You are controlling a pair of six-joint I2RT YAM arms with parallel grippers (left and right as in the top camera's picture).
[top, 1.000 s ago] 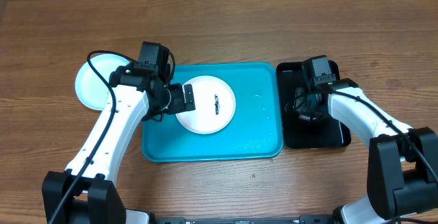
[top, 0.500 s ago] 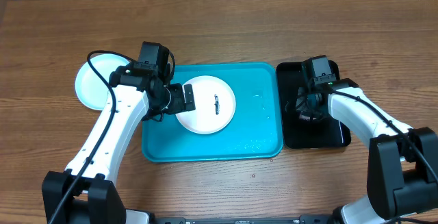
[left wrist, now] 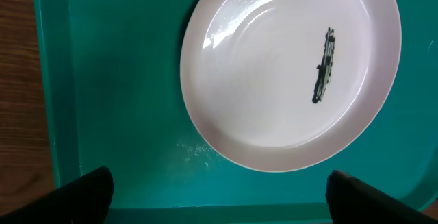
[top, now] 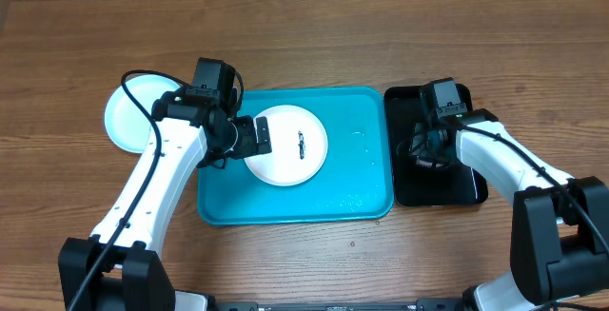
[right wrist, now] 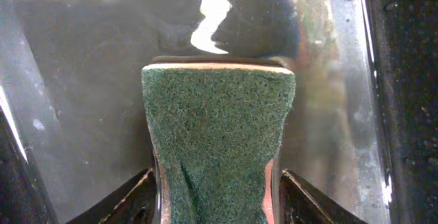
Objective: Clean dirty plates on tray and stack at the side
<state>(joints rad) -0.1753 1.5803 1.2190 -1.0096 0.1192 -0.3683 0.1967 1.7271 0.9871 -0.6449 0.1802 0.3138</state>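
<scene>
Left wrist view: the left pincer (left wrist: 219, 200) hangs with its fingers spread wide apart, one tip in each bottom corner of the shot and nothing between them. Just ahead of it the white plate (left wrist: 291, 73) lies flat inside the turquoise tray (left wrist: 102, 80), with a dark smear (left wrist: 323, 66) on the far side of its face. My guess is the wide spread is for straddling the near rim and pinning the plate while it gets scrubbed.

Right wrist view: the right pincer (right wrist: 219, 207) is clamped on a green sponge (right wrist: 219, 128), hard enough that the sponge pinches in at the fingers. Under and ahead of it is the glossy black tray (right wrist: 82, 59), which looks wet. That's probably where the sponge gets dampened.

Overhead, a second pale plate (top: 119, 116) sits on the table (top: 381, 26) behind the left pincer, off the tray and partly under the arm. Looks like the stacking spot to me. The smeared plate is the only one I can see in the turquoise tray.
</scene>
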